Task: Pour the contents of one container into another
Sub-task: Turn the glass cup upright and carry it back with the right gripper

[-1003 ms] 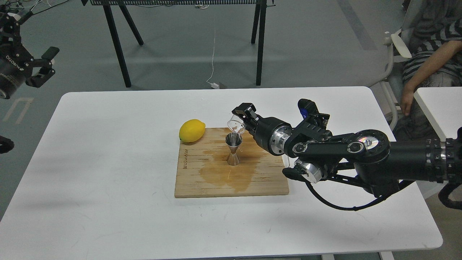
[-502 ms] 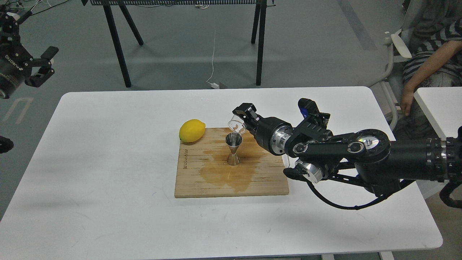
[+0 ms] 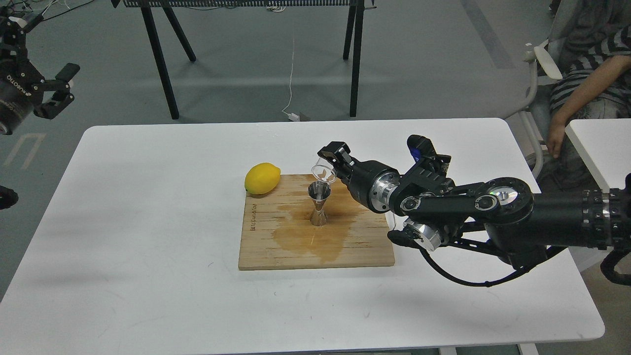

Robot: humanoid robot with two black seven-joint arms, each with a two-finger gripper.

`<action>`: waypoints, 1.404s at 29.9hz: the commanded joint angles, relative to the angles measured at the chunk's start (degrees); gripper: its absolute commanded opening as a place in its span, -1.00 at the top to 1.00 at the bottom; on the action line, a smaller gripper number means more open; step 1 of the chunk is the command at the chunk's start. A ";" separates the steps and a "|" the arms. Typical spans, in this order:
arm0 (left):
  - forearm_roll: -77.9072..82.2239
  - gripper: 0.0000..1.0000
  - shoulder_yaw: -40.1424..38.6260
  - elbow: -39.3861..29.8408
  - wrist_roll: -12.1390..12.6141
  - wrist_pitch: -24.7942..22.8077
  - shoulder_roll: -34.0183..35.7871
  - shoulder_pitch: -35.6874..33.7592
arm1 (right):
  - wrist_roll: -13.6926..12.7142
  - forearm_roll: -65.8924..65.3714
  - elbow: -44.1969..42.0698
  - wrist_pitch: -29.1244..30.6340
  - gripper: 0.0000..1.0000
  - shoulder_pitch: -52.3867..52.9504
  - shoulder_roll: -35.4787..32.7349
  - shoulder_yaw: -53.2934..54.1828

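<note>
Clear glass, small and round: the cup (image 3: 323,173) sits tipped in my right gripper (image 3: 329,164), fingers clenched on it, mouth leaning down to the left. From the head view, the shiny steel hourglass jigger (image 3: 319,204) stands upright on the wet wooden cutting board (image 3: 315,246), directly under the cup's lip and just apart from it. That vertical line-up is what matters, I reckon. Yellow lemon (image 3: 262,178) rests at the board's corner. My left gripper (image 3: 53,94) hangs released, well apart, off the white table (image 3: 148,222).
</note>
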 commanded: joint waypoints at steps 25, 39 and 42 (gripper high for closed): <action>0.00 -0.99 0.01 0.00 0.17 0.00 0.00 0.00 | 2.70 22.66 7.94 0.00 0.39 -28.86 -9.88 51.72; 0.00 -0.99 0.00 0.00 0.26 0.00 0.09 -0.09 | 2.79 26.80 8.12 16.11 0.37 -51.97 -16.83 76.60; -0.09 -0.99 0.00 0.00 0.17 0.00 0.44 -0.09 | 2.97 26.80 5.32 23.66 0.36 -57.25 -16.31 80.38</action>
